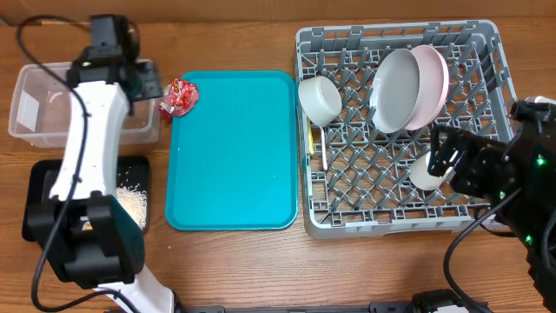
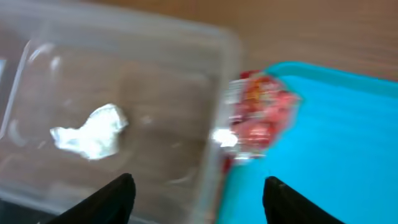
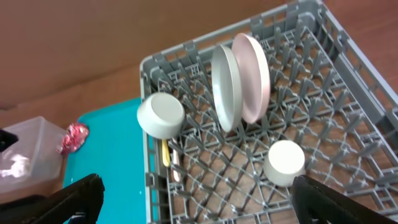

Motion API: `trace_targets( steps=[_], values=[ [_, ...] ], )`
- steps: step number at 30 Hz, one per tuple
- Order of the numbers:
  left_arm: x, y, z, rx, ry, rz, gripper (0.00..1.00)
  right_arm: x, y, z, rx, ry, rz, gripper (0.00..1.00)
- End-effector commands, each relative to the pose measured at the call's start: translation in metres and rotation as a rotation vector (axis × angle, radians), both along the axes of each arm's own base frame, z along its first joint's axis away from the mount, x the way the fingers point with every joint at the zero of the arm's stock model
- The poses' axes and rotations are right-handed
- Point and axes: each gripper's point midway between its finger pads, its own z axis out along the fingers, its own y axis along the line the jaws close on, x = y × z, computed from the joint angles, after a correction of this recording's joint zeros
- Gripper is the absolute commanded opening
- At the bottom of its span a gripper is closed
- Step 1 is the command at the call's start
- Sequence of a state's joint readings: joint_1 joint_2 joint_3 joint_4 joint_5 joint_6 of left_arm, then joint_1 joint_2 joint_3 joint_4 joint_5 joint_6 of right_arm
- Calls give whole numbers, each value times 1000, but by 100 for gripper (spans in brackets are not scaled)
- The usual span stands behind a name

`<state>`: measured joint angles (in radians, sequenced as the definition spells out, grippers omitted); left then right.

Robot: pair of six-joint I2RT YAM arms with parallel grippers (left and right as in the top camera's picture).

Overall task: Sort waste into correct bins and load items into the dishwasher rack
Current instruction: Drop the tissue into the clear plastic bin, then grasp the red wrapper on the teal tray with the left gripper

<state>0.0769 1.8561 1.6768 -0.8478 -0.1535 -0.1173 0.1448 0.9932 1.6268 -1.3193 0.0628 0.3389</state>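
Far-left corner of the bench: tub [image 1: 19, 109], with tissue [image 2: 90, 132] lying on its floor, so counted as sorted. Just outside the tub's right wall, at the far-left corner of the teal tray [image 1: 234, 156]: wrapper [image 1: 181, 96], not yet binned. Above the tub's right end and that wrapper: left gripper [image 2: 199, 180], fingers spread, nothing between them. Probably spread that way to straddle the wrapper on a descent. Needs a small shift toward the tray first, judging by the tub wall sitting under its middle. Risk worth noting: one finger landing on the tub rim and shoving the light tub.

Near-left edge of the bench: black tray [image 1: 139, 169], holding rice [image 1: 130, 202] in its near-right part, kept apart from paper and foil. No brown bit made out anywhere.

Right half of the bench: rack [image 1: 391, 228]. Toward its far side, grey-green plate [image 1: 395, 91] and pink plate [image 1: 433, 83], on edge, leaning together, propped by the pegs. Against the left wall, far half: bowl [image 1: 320, 98], tilted. Along that same wall: utensil [image 1: 314, 143], lying flat. Near the right wall: cup [image 1: 426, 172], seemingly mouth down. High above that cup: right gripper [image 3: 196, 186], fully open, empty. Loading seemingly complete; wrapper likely the last job.
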Motion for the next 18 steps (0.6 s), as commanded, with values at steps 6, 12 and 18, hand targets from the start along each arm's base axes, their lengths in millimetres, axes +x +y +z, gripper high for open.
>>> trace_targets(
  steps=[6, 12, 18],
  values=[
    [50, -99, -17, 164, -64, -296, 75, 7, 2, 14, 11, -66, 7, 100],
    [73, -84, -85, 199, -1, -270, 79, 10, 13, 11, 47, -47, 55, 100],
    [87, -68, -106, 267, -4, -270, 79, 14, 23, 6, 73, -20, 96, 100]
  ],
)
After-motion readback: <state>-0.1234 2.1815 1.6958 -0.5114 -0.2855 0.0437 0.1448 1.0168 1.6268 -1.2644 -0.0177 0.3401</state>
